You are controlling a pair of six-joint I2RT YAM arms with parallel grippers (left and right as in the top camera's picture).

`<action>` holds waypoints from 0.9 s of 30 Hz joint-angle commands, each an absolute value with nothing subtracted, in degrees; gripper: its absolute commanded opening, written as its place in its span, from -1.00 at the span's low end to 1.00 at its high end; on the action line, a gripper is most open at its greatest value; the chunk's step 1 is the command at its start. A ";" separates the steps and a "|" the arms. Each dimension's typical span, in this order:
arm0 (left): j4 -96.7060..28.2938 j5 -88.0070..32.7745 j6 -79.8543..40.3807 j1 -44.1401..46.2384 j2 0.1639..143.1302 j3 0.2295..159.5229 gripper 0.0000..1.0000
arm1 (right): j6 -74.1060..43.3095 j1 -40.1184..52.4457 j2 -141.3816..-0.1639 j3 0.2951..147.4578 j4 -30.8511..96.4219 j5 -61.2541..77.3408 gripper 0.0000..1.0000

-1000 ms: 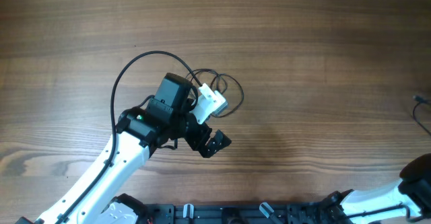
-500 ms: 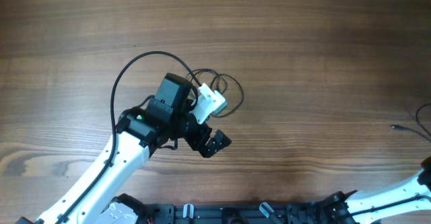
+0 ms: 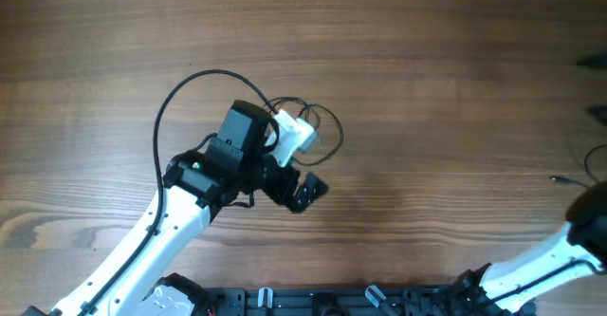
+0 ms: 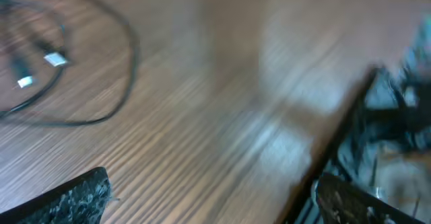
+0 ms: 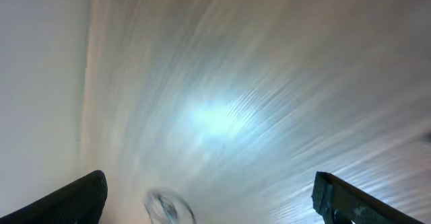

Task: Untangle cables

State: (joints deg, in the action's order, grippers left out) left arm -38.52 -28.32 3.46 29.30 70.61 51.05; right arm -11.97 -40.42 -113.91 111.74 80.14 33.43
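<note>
Looking from overhead, the thin black cable (image 3: 334, 134) lies looped at centre-left, just beyond the left gripper (image 3: 305, 191). A second cable end (image 3: 558, 178) sits at the right edge near the right arm (image 3: 579, 235). In the left wrist view the fingers (image 4: 74, 197) stand spread and empty, with the loop and its connectors (image 4: 54, 59) off to the far left. Closing carelessly could pinch two strands together and tighten the tangle. The right wrist view is blurred: the right gripper (image 5: 210, 204) is spread with a cable loop visible only at the bottom left, so a blind grab would likely miss.

cable loop (image 3: 305, 104): on table (image 3: 427, 69), centre-left | left end effector (image 3: 302, 164): beside it | second cable (image 3: 560, 178): right edge
</note>
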 commanded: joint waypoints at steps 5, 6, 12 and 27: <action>-36.07 6.24 -29.43 22.87 70.67 51.42 1.00 | -0.80 -11.35 -114.21 112.01 87.37 20.27 0.99; -35.44 8.71 -29.67 21.32 70.67 51.42 1.00 | -0.03 -7.11 -114.21 112.01 87.53 18.37 0.99; -38.06 16.82 -29.67 9.13 70.67 51.42 1.00 | 10.98 14.83 -114.24 109.38 80.97 13.19 0.91; -47.88 17.45 -33.58 -16.49 74.28 51.20 1.00 | 19.44 41.82 -114.91 86.46 44.71 10.72 0.61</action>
